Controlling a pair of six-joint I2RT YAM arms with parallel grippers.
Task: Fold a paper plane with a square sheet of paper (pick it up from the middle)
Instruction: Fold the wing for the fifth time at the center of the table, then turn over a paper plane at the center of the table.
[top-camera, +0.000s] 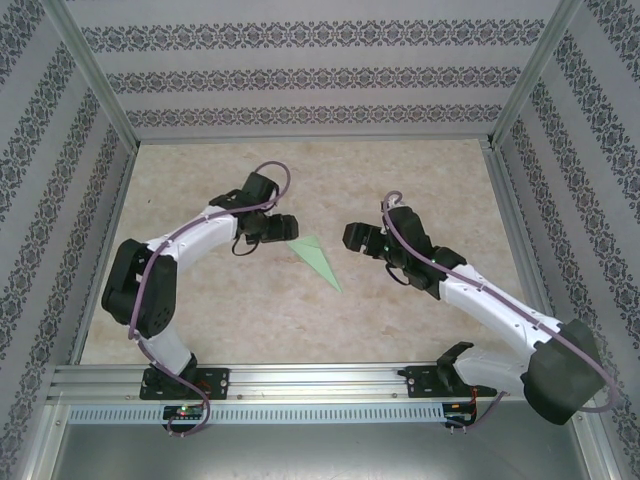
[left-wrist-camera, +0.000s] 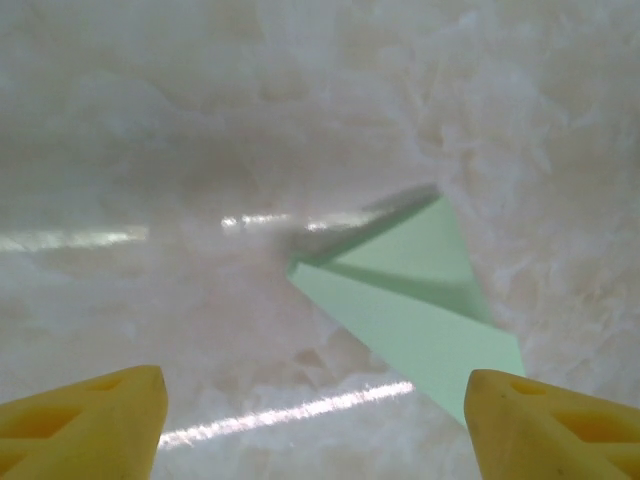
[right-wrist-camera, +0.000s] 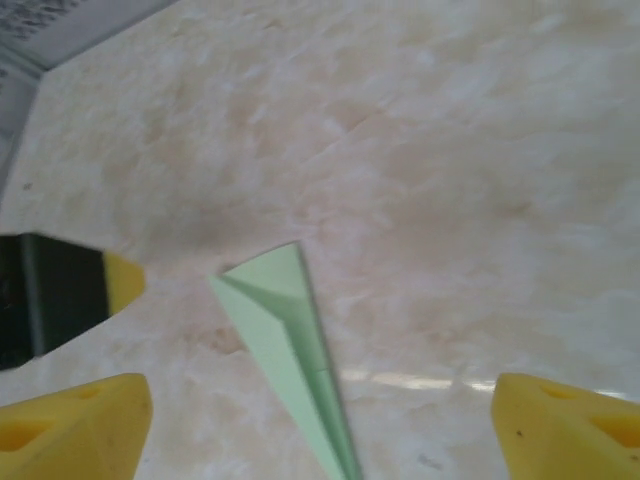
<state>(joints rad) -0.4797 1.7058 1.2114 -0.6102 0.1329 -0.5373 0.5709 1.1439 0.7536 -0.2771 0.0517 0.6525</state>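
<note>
The paper plane (top-camera: 317, 258) lies flat on the table (top-camera: 420, 180), between the two grippers. The left gripper (left-wrist-camera: 315, 420) and right gripper (right-wrist-camera: 320, 420) are released, fingers wide apart, grasping nothing. The right wrist view cuts off the plane's pointed end. The left wrist view is blurred.

the slim pale green paper plane (right-wrist-camera: 290, 340) looks matt and smooth. the beige mottled tabletop (right-wrist-camera: 450, 150) is glossy, streaked with reflected light.
</note>
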